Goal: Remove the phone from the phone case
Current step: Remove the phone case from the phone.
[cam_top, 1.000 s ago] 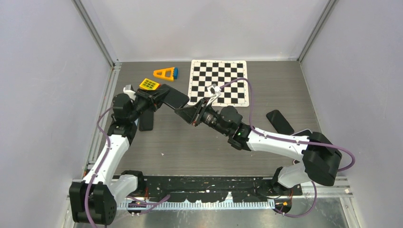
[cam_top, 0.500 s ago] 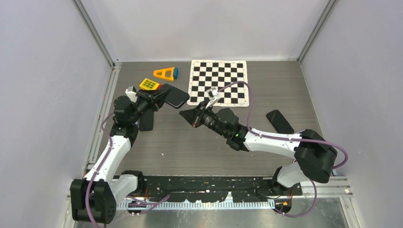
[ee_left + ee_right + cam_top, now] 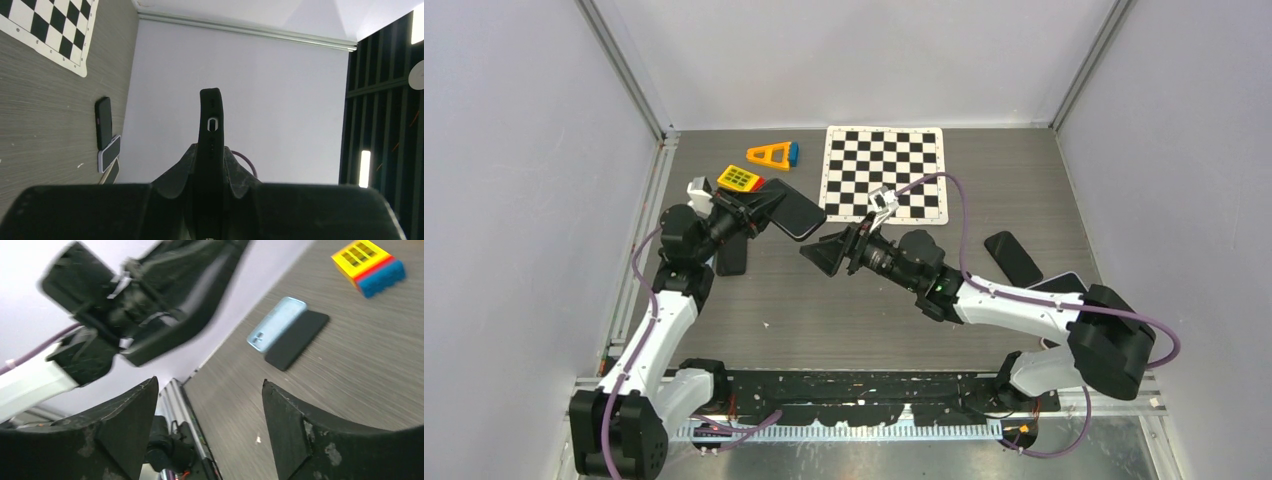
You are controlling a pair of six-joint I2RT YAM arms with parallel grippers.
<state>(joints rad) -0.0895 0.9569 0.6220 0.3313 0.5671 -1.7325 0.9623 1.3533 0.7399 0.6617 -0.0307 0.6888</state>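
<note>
Left wrist shows left tool clamping the phone edgewise, apparently cased; right tool gapes.

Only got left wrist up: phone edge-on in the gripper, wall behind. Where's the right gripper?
Observer: Top view: the right gripper is raised just beside the phone's free end, pointing at it, seemingly not touching.
Operator: Open or shut?
Observer: Open. The right wrist view shows its fingers spread wide with nothing between them.
Operator: Anything lying nearby?
Observer: A pale blue phone lies flat against a black slab, near a yellow block.
</note>
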